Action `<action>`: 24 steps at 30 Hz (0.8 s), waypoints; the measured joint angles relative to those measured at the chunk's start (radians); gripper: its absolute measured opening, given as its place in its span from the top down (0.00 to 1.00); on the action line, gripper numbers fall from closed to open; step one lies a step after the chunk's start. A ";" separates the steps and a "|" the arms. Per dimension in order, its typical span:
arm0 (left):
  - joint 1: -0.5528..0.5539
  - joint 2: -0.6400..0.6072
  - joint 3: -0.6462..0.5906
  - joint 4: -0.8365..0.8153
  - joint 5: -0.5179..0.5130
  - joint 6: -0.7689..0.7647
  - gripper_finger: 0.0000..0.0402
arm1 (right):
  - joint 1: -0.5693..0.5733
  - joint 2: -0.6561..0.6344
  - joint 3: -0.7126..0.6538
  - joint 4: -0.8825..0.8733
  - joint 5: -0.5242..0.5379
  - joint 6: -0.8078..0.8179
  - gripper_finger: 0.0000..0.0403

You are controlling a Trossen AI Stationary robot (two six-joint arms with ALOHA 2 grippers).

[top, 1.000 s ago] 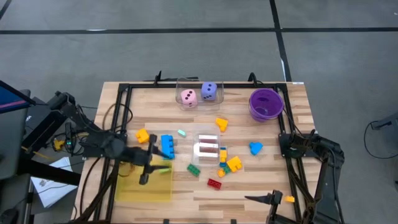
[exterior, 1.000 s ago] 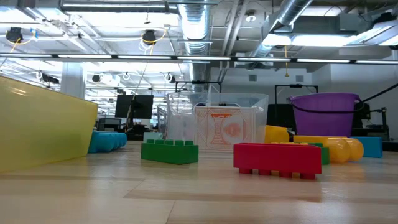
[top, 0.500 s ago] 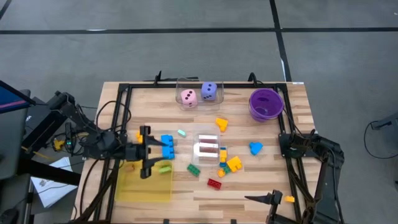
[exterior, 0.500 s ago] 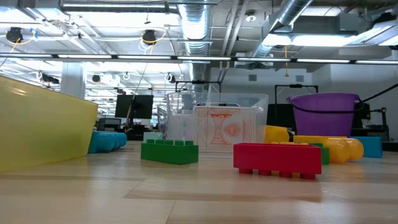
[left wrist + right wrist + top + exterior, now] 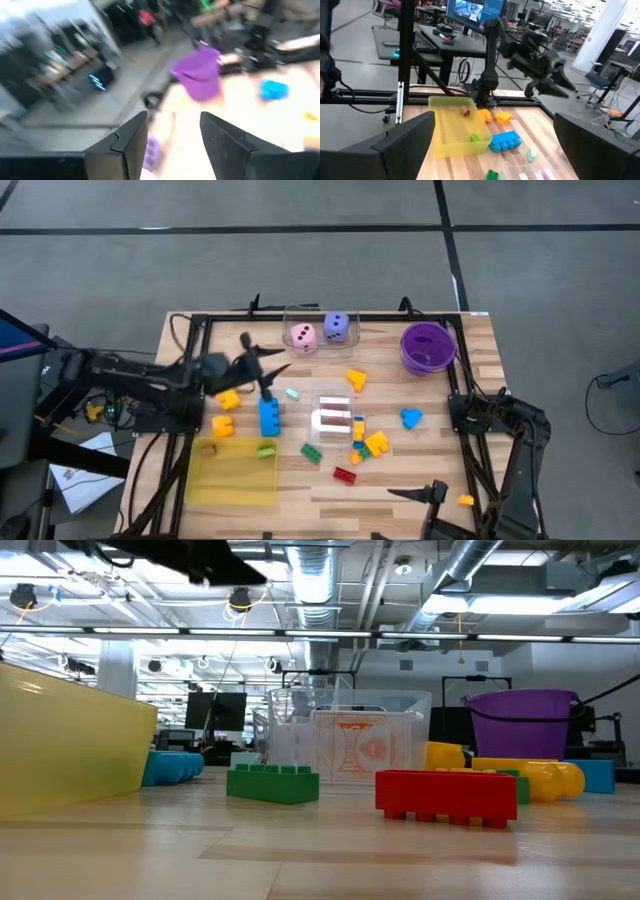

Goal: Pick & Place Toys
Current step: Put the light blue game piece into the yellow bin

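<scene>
Now the left gripper [image 5: 262,365] hangs in the air above the blue brick [image 5: 269,417], fingers apart and empty. The right gripper [image 5: 425,498] waits at the near right edge, fingers wide open. The toys lie mid-counter [image 5: 420,460]. The brick looks light, hard and smooth, so pinch its flat sides. I see no words to read.

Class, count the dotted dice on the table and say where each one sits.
2. The pink die and the purple die sit side by side in the clear box at the table's far edge; none other is visible.
</scene>
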 joint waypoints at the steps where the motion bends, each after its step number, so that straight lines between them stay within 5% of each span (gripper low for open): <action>1: 0.051 0.016 0.013 -0.035 0.077 -0.038 0.56 | -0.001 0.000 0.000 -0.004 0.000 0.000 0.01; 10: 0.267 0.253 0.063 -0.279 0.476 -0.088 0.53 | -0.004 0.000 0.000 -0.017 -0.001 -0.003 0.01; 18: 0.258 0.542 0.141 -0.404 0.497 -0.008 0.52 | -0.004 -0.001 0.000 -0.025 -0.003 -0.002 0.01; 24: 0.267 0.607 0.191 -0.454 0.497 0.035 0.53 | -0.003 -0.001 0.000 -0.028 -0.005 -0.001 0.01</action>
